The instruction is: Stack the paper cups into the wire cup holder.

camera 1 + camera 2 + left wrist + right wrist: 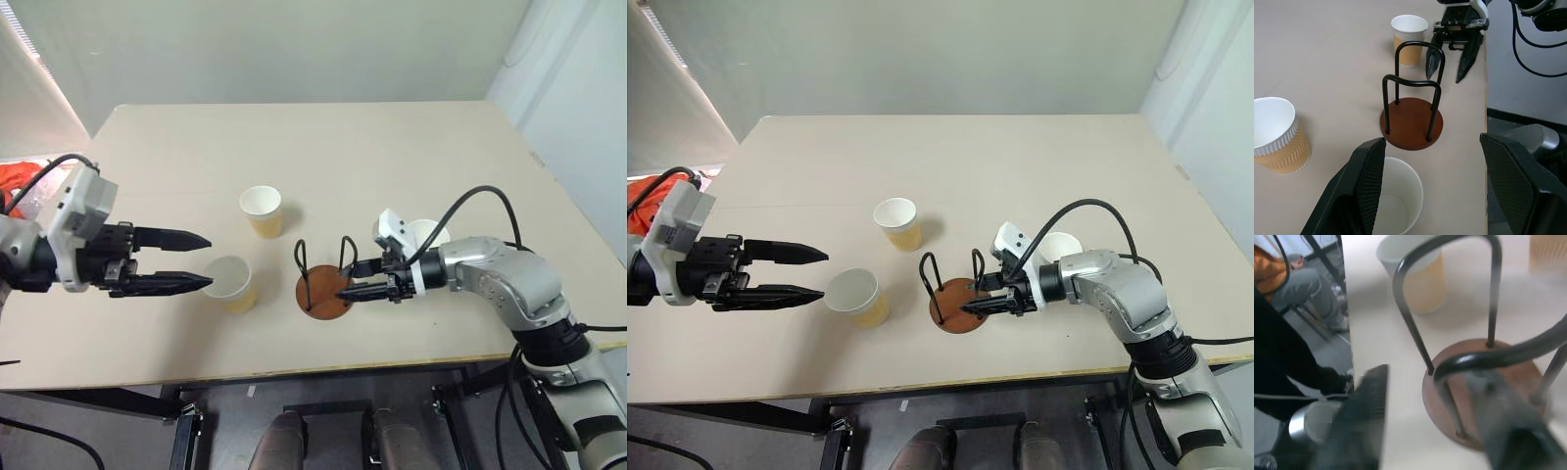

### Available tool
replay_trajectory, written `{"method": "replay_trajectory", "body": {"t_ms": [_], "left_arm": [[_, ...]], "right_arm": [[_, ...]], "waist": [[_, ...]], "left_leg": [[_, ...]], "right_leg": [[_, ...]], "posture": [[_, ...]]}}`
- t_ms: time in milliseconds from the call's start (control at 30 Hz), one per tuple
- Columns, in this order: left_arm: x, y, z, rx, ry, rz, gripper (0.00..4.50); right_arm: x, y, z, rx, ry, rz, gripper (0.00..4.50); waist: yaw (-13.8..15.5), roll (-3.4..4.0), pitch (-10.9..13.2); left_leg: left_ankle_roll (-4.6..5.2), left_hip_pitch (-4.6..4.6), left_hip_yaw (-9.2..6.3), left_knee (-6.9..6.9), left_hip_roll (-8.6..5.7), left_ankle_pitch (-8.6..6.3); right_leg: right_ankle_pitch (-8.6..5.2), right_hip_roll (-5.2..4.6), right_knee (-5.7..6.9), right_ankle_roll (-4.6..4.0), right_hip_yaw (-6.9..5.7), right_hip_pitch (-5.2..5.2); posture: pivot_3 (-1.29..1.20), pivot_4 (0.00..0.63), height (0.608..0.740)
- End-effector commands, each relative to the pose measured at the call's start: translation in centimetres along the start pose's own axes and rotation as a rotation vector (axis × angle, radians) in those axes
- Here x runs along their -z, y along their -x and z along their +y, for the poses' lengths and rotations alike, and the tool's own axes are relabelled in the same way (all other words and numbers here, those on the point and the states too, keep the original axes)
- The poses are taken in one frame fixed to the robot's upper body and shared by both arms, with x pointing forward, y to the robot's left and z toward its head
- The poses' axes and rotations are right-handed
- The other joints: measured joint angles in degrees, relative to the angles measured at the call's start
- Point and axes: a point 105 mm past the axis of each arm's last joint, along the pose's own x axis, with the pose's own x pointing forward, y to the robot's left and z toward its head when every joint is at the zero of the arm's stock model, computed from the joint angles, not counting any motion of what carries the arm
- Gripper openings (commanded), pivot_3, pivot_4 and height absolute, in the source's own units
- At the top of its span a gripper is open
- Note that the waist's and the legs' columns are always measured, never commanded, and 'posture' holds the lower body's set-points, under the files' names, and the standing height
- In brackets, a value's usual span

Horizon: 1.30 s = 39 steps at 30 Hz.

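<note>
At the left, raised above the table, your left gripper (pixel 201 262) points right with its fingers spread wide and nothing between them; the tips stop just short of the closest paper cup (pixel 230 282), which stands upright and empty. Just right of that cup stands the wire cup holder (pixel 326 284), its brown disc base flat on the table and its two black loops upright, with no cup in it. Your right gripper (pixel 345 290) points left at the holder, its tips over the near right edge of the base. From the left wrist view its fingers (pixel 1466 58) stand apart, gripping nothing. Behind that wrist a second cup (pixel 427 236) stands upright. Farthest back, the third cup (pixel 262 211) stands upright, beyond the first cup and the holder.
</note>
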Motion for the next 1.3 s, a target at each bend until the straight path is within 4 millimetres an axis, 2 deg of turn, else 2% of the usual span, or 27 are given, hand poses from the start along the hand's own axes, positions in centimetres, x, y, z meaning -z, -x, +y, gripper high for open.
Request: {"method": "replay_trajectory", "body": {"t_ms": [33,100,167,300,367,433,500,667,933,1033,1100,1133,1300], "left_arm": [[-1.3,0.1,0.2,-0.010,-0.062,-0.014,3.37],[-1.9,0.0,0.3,0.000,-0.083,-0.027,3.37],[-2.3,-0.2,0.2,0.015,-0.099,-0.036,3.37],[-4.4,-0.2,0.1,0.034,-0.144,-0.129,3.37],[-5.1,-0.2,0.5,0.010,-0.166,-0.152,3.37],[-5.4,-0.4,0.5,0.007,-0.187,-0.152,3.37],[-5.0,-0.8,0.9,-0.013,-0.203,-0.116,3.37],[-4.2,-0.9,1.5,-0.036,-0.200,-0.085,3.37],[-3.6,-0.3,1.2,-0.046,-0.173,-0.064,3.37],[-3.4,-0.2,0.9,-0.051,-0.171,-0.061,3.37],[-3.3,-0.1,0.9,-0.056,-0.170,-0.060,3.37],[-3.3,-0.1,0.8,-0.057,-0.170,-0.059,3.37],[-3.0,-0.1,0.7,-0.062,-0.170,-0.059,3.37]], "right_arm": [[-1.0,2.0,0.4,-0.004,0.178,0.055,3.96],[-1.6,4.3,0.8,-0.021,0.247,0.087,4.45],[-2.5,6.2,1.1,-0.027,0.273,0.089,4.45],[-4.3,10.1,0.8,0.066,0.348,0.103,4.45],[-4.8,11.3,0.1,0.142,0.383,0.126,4.45],[-4.3,12.1,-1.3,0.215,0.391,0.180,4.45],[-3.0,12.2,-2.6,0.248,0.381,0.241,4.45],[0.4,10.8,-4.9,0.261,0.374,0.367,4.45],[3.3,9.0,-7.0,0.248,0.403,0.467,4.45],[3.1,8.8,-7.4,0.248,0.412,0.464,3.87],[2.9,8.8,-7.5,0.249,0.420,0.461,3.24],[2.9,8.9,-7.6,0.247,0.422,0.462,2.76],[2.4,9.6,-7.7,0.243,0.439,0.470,1.28]], "waist": [[0.3,-0.01,0.0],[0.4,-0.02,0.0],[0.4,-0.05,0.0],[0.4,-0.09,0.0],[0.2,-0.09,0.0],[0.1,-0.10,0.0],[0.0,-0.10,0.0],[0.0,-0.09,0.0],[0.0,-0.07,0.0],[0.0,-0.07,0.0],[0.0,-0.07,0.0],[0.1,-0.07,0.0],[0.1,-0.07,0.0]], "left_leg": [[0.00,-0.02,-0.01,0.00,0.00,0.00],[0.00,-0.04,0.00,0.01,-0.01,-0.01],[0.00,-0.10,-0.01,0.02,-0.02,-0.02],[-0.01,-0.12,0.01,0.00,-0.02,-0.03],[-0.01,-0.09,0.01,-0.02,-0.02,-0.04],[0.00,-0.05,0.02,-0.04,-0.01,-0.04],[0.01,0.00,0.01,-0.04,0.00,-0.05],[0.07,0.10,0.01,0.01,0.05,-0.05],[0.16,0.09,0.01,0.01,0.08,-0.09],[0.16,0.08,0.02,0.02,0.09,-0.11],[0.15,0.08,0.02,0.01,0.08,-0.12],[0.15,0.08,0.02,0.01,0.09,-0.12],[0.14,0.08,0.01,0.02,0.08,-0.12]], "right_leg": [[0.00,-0.01,-0.02,0.00,-0.01,0.00],[0.00,-0.02,-0.04,0.00,0.00,0.00],[0.00,-0.02,-0.07,0.00,-0.01,-0.01],[-0.02,-0.02,-0.13,0.03,-0.01,0.00],[-0.06,-0.02,-0.12,0.10,-0.01,0.01],[-0.08,-0.02,-0.12,0.14,-0.01,0.03],[-0.09,-0.01,-0.11,0.19,-0.01,0.07],[-0.03,-0.01,-0.09,0.35,-0.01,0.16],[0.00,-0.01,-0.08,0.41,-0.02,0.15],[0.00,-0.02,-0.08,0.41,-0.02,0.14],[0.00,-0.01,-0.08,0.40,-0.02,0.14],[0.00,-0.02,-0.08,0.40,-0.03,0.14],[0.00,-0.02,-0.07,0.40,-0.03,0.16]], "posture": [[0.00,0.150,0.740],[0.00,0.150,0.740],[0.00,0.150,0.740],[0.00,0.150,0.740],[0.00,0.150,0.740],[0.00,0.150,0.740],[0.00,0.150,0.740],[0.00,0.150,0.740],[0.00,0.150,0.740],[0.00,0.150,0.740],[0.00,0.150,0.740],[0.00,0.150,0.740],[0.00,0.150,0.740]]}}
